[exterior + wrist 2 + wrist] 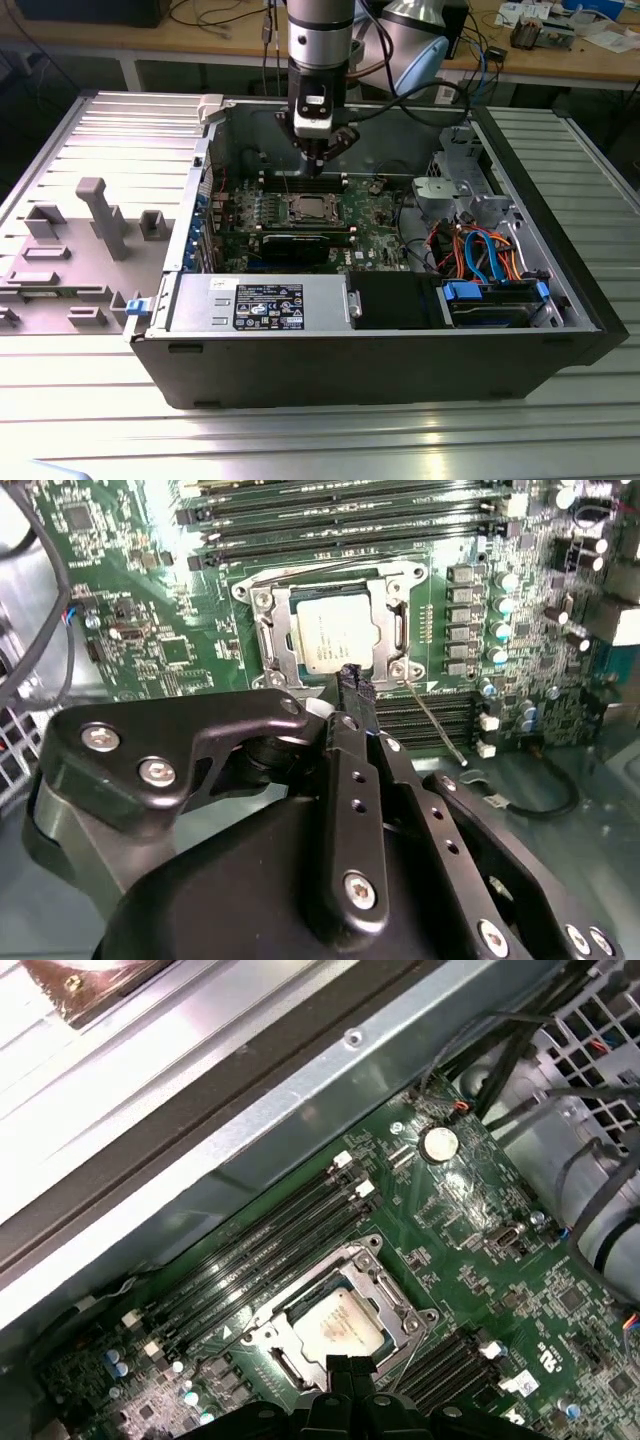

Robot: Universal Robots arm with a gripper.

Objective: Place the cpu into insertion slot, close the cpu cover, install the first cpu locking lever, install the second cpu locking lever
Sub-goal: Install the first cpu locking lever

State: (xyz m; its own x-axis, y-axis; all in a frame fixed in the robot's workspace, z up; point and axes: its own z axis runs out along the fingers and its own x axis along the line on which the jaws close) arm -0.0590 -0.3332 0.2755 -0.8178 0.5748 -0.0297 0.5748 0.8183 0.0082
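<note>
- Hovering inside the open computer case (380,360) in the exterior view, the end effector (322,158) hangs straight down from the arm over the green circuit board (385,235).
- Fingertips pinched together, narrow, with nothing between them: both wrist views show the end effector (355,680) (348,1363) empty.
- Right below and just ahead of those tips sits the cpu (335,630) (340,1325), dull silver top up, lying flat in the insertion slot (262,600).
- The cpu cover (388,615) (395,1305) is down, its silver frame lying around the chip's edges.
- One thin locking lever (432,718) angles out from the frame corner closest to the tips and crosses the dark slots beside it; whether it is latched, I can't tell.
- Past the socket, on the side away from the end effector, run the long memory slots (330,525) (270,1245).
- The case rests on a ribbed metal surface (300,440).
</note>
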